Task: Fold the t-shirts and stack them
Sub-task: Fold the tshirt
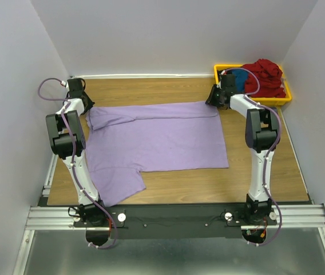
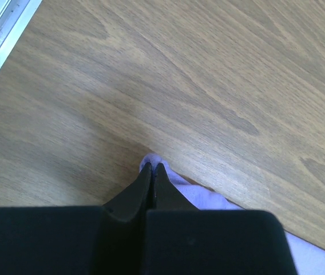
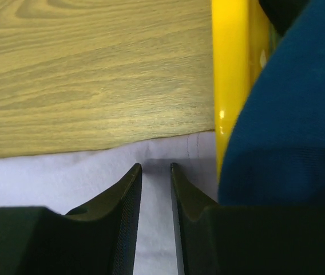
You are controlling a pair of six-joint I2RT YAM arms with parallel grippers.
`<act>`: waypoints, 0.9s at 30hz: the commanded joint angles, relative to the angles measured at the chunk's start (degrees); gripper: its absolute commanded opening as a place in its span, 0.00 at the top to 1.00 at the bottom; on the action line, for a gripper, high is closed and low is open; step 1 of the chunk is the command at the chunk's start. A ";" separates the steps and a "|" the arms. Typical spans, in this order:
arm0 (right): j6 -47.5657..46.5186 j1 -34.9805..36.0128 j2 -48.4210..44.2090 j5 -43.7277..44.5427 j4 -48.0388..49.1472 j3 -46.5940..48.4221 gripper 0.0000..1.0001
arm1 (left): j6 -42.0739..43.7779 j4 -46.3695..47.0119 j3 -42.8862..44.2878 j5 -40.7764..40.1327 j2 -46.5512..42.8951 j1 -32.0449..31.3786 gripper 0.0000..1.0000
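Left gripper (image 2: 153, 167): fully closed, pinching the far left corner of the lavender t-shirt (image 1: 162, 137). Right gripper (image 3: 155, 166): jaws narrowly parted over the same shirt's far right hem, just beside the yellow bin (image 3: 231, 86). Lavender t-shirt spread flat across the wooden table (image 1: 265, 183); dark red t-shirt (image 1: 265, 77) and blue t-shirt (image 3: 288, 126) heaped in the bin, far right corner.

Open room along the near right: the bare wooden tabletop (image 1: 237, 183) lies free there, and in a strip at the far edge. The large lavender-purple cloth t-shirt (image 1: 162, 137) blankets the middle. It's tight in the far right corner, where the right gripper (image 3: 155, 166) sits just beside the yellow plastic bin (image 3: 231, 69). A blue cloth shirt (image 3: 288, 114) spills over the rim and dark red shirts (image 1: 265, 74) are heaped behind. Plain white walls (image 1: 14, 57) hem three sides.
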 commanded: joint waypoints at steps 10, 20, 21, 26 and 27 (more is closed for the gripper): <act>0.21 0.38 4.06 16.22 -1.36 0.44 0.67 | 0.09 -2.38 -1.09 -6.80 -3.19 2.34 1.00; -1.72 0.29 3.54 8.77 -1.45 2.72 0.66 | 1.75 -1.32 0.32 -4.43 -3.37 1.38 0.80; -1.98 0.47 3.19 8.24 -1.45 2.98 0.66 | 1.76 -1.06 0.14 -4.34 -4.07 1.29 0.76; -2.51 0.90 -0.06 2.45 -1.89 2.90 0.59 | 1.76 -0.88 -1.79 -4.69 -7.50 1.11 0.45; -2.43 1.17 -0.68 1.91 -1.97 2.90 0.59 | 1.67 -0.88 -2.75 -4.77 -8.29 1.03 0.40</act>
